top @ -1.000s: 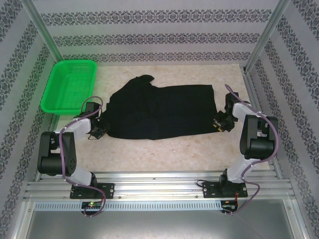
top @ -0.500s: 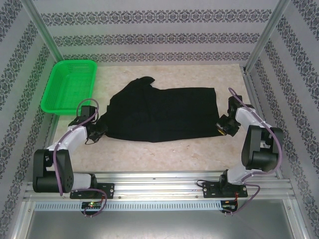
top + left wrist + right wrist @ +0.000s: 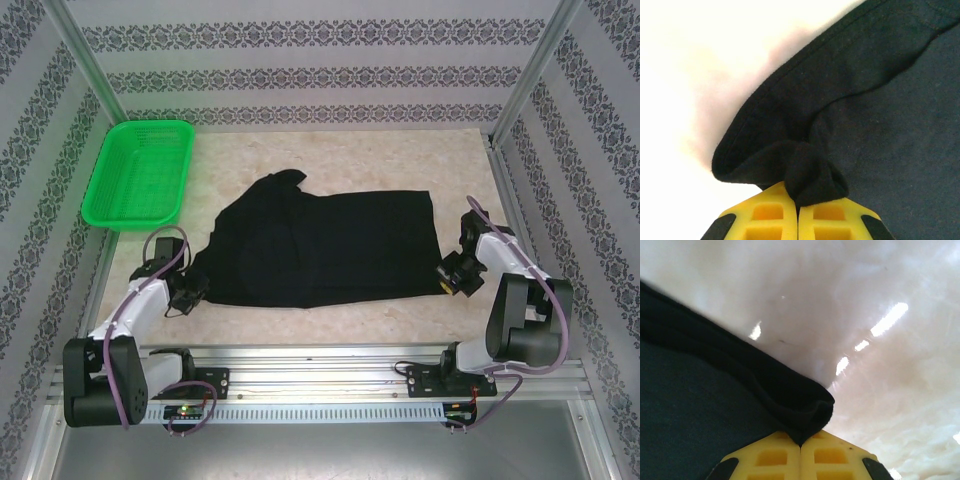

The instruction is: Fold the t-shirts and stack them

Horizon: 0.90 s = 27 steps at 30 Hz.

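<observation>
A black t-shirt (image 3: 320, 245) lies spread across the middle of the table, one sleeve sticking up at its far left. My left gripper (image 3: 192, 287) is shut on the shirt's near left corner; in the left wrist view a bunched fold of black cloth (image 3: 807, 175) sits pinched between the yellow fingers (image 3: 770, 215). My right gripper (image 3: 447, 273) is shut on the near right corner, and in the right wrist view the hem (image 3: 800, 410) is pinched between its yellow fingers (image 3: 832, 455).
A green mesh basket (image 3: 140, 172) stands at the far left of the table. Bare marble tabletop (image 3: 330, 320) runs between the shirt and the arm bases. Patterned walls and metal posts close in the sides and back.
Both grippers have drawn back toward the near edge with the shirt's corners, dragging the shirt a little nearer. The right gripper closed on the hem.
</observation>
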{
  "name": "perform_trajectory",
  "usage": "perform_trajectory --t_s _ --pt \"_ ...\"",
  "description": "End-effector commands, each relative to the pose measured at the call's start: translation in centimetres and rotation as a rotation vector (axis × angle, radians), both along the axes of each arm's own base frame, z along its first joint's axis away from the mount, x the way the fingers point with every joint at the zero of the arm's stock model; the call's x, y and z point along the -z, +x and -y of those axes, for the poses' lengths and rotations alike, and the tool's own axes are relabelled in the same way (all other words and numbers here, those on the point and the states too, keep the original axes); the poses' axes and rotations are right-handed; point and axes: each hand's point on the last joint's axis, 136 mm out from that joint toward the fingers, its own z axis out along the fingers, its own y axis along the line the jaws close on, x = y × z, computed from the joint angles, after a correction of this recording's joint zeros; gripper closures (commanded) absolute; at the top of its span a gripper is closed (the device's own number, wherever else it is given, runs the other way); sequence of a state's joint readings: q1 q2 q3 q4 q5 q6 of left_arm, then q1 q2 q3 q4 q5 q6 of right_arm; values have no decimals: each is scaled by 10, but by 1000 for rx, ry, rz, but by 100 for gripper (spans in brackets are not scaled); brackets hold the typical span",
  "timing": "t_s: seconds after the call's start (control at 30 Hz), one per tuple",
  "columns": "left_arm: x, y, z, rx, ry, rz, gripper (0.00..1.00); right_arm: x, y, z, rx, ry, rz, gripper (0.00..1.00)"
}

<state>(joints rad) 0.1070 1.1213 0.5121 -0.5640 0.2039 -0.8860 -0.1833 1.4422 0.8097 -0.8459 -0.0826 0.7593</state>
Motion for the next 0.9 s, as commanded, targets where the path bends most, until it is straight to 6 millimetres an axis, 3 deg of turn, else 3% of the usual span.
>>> perform_trajectory --t_s 0.0,0.2,0.3,0.33,0.4,0.43,0.6,0.77,0.87 --pt "2 -26 -14 -87 47 -77 94 -3 -20 11 54 -52 -51 95" --pt "3 -51 -12 -116 47 -117 94 1 -48 5 93 -35 -83 93" --pt "5 -61 -14 -127 55 -143 91 2 -52 5 101 -32 -82 88" --pt "6 -65 -14 -129 59 -157 82 2 -52 5 101 -28 -83 83" --pt "4 -67 -15 -130 65 -161 49 -1 -49 4 91 -18 -79 68" --pt "-1 -63 -15 -127 66 -140 36 -5 -45 5 86 -20 -64 60" --pt "-52 -27 -24 -72 116 -17 7 -42 -20 9 20 -44 53 44" --pt "-102 17 -27 34 163 78 0 -70 1 1 -67 -37 159 39" --pt "-124 47 -20 144 186 131 0 -88 26 -7 -165 -36 254 24"
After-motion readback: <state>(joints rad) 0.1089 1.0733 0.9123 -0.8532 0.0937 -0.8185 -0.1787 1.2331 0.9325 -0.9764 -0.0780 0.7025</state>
